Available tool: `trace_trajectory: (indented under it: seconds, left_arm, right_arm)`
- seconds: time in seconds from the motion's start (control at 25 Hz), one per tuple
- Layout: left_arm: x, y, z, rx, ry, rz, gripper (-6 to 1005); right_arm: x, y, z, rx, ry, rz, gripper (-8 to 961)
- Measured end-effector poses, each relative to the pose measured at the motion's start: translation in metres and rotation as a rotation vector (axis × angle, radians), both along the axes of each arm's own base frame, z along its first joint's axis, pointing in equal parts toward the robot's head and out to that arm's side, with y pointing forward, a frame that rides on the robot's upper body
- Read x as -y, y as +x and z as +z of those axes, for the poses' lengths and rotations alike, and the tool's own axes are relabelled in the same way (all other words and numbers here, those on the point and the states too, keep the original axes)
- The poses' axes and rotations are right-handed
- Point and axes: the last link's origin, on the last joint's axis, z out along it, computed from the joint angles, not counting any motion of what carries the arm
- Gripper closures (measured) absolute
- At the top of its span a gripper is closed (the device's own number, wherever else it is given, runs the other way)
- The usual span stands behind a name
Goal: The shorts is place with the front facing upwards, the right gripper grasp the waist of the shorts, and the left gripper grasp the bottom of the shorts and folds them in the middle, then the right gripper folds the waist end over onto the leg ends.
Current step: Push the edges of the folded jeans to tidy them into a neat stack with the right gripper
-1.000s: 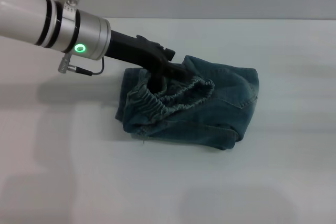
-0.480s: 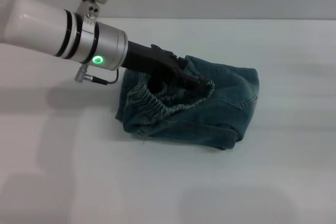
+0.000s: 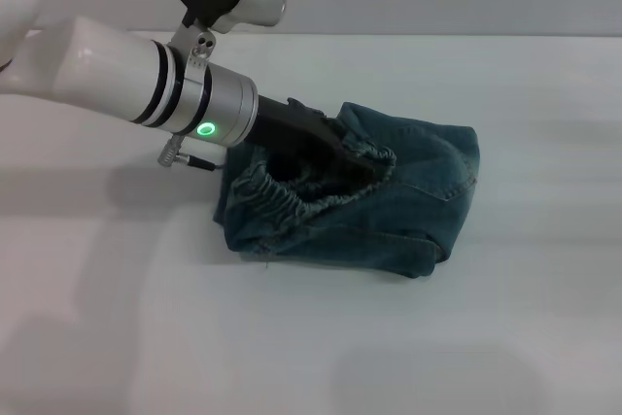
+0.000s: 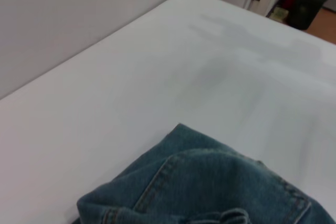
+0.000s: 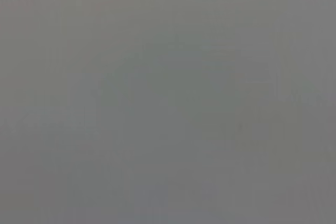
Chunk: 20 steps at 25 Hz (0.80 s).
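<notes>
Looking from the front edge of the white tabletop (image 3: 311, 357) toward the back, first comes bare white surface, then the shorts (image 3: 389, 211) in the middle. They lie in a small folded bundle, not spread flat. The ruffled waist end (image 3: 292, 199) sits on top at the left side of the bundle, and a pocket seam shows on the right side. The leg ends are hidden, likely tucked under the pile.

So the folding looks nearly done: the denim is already doubled up and the waist lies over the rest. What seems left is to grip the waistband, draw it left, and maybe tidy the crumpled band.

The left tool (image 3: 364, 160) reaches in from the back left, low over the waistband and touching it. I cannot tell if its fingers are spread or pinching the cloth, because they are dark against the dark hollow of the band.

The right tool is not in sight; its wrist view shows only plain grey.

Since a second ago, the left arm has slid further to the right over the bundle, and the shorts have hardly moved.
</notes>
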Motion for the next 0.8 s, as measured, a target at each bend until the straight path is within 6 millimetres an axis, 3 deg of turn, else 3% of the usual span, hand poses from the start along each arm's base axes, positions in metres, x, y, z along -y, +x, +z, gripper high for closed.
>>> trace_trajectory:
  seconds: [0.8]
  left_arm:
    - [-0.009, -0.018, 0.003, -0.047, 0.108, 0.052, 321]
  right_arm:
    - [0.003, 0.003, 0.001, -0.009, 0.01, -0.011, 336]
